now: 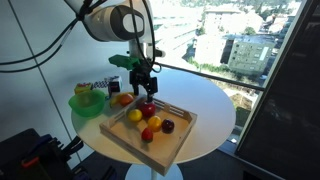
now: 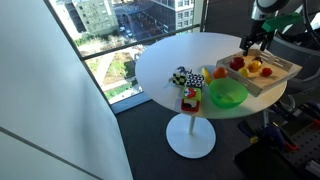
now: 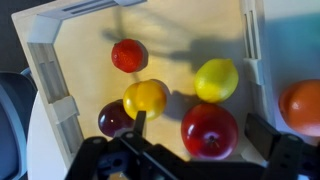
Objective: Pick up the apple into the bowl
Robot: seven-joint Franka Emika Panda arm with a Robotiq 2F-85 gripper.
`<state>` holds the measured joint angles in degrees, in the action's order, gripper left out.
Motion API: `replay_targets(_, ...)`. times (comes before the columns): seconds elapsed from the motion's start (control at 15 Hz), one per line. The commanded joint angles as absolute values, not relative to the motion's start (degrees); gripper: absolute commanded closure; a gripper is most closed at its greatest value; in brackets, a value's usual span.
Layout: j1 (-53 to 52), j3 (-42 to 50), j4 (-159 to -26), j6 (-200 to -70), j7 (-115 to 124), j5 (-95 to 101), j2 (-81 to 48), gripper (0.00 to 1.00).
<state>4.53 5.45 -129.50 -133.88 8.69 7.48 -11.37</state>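
Observation:
The apple [image 3: 210, 131] is big, glossy and red. It lies in the wooden tray [image 3: 52, 90] near the tray wall and also shows in both exterior views [image 1: 148, 109] [image 2: 238, 63]. My gripper [image 3: 202, 128] is open, with one finger on each side of the apple and just above it. It hangs over the tray in both exterior views [image 1: 143, 82] [image 2: 250, 42]. The green bowl [image 1: 88, 103] [image 2: 226, 95] stands on the white table beside the tray and holds nothing that I can see.
The tray also holds a small red-orange fruit [image 3: 128, 55], a yellow fruit [image 3: 216, 79], a yellow-orange fruit [image 3: 146, 98] and a dark plum [image 3: 115, 118]. An orange [image 3: 302, 105] lies outside the tray wall. Small boxes [image 2: 188, 88] sit by the bowl.

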Motion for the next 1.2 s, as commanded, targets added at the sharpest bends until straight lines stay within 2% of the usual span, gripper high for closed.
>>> replay_targets(0.0, 4.3, 5.7, -126.2, -134.6, 8.0, 7.3, -14.9, 0.0)
replay_targets(1.13, 4.4, 4.2, -122.4, -140.3, 3.5, 2.9, -21.8, 0.0)
